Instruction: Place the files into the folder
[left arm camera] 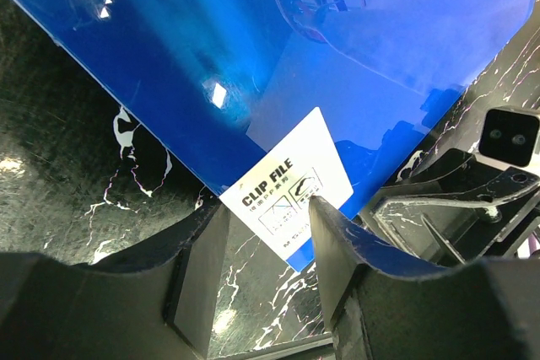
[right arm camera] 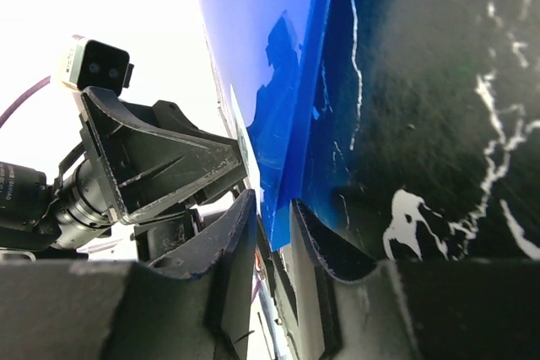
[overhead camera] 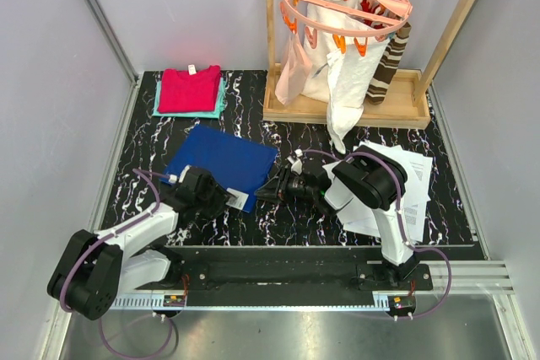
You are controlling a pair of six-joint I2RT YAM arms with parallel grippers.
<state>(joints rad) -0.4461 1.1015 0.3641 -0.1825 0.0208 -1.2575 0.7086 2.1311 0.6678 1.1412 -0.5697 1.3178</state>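
So far, has the right gripper part open around the folder edge, holds the left gripper spread around its labelled corner, leaves the files loose at right, unfiled.

The top camera looks down from above and behind the arm bases, taking in the whole table; both wrist cameras press close, sharing the near edge of the folder
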